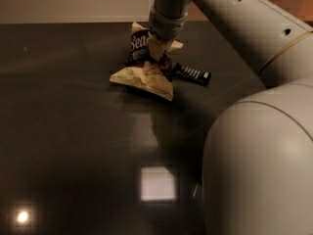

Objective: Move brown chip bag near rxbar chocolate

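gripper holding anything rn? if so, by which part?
No. The gripper is opening at the brown chip bag, letting go of its crumpled middle; the bag's right edge is close to the rxbar chocolate.

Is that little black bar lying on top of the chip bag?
No, the rxbar chocolate lies flat on the dark table beside the brown chip bag, which the end effector releases from above.

brown chip bag (142,73): white letters "Sea", rest hidden | rxbar chocolate (192,74): white letters, too small to read | gripper (157,55): on the bag, releasing it
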Available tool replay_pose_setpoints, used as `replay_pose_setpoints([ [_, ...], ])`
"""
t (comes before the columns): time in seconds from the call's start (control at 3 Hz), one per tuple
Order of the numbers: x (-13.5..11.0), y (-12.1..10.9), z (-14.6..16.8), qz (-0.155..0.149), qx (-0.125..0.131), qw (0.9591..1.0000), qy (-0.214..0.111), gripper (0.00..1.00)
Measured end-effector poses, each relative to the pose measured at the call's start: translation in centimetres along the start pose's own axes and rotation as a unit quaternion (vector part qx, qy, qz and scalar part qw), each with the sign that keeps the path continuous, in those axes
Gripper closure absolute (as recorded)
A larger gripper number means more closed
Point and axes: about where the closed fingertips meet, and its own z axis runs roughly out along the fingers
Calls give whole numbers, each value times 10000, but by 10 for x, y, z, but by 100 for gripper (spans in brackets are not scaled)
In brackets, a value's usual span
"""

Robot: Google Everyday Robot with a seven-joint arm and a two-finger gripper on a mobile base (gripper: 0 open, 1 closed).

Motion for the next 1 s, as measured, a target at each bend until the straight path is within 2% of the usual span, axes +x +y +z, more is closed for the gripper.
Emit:
replay_pose_setpoints([
  [0.33,6,-11,0,48,133,9999,-35,13],
  [0.67,4,-10,2,41,127,9999,-40,0],
  [1.0,4,-10,2,41,126,9999,-41,0],
])
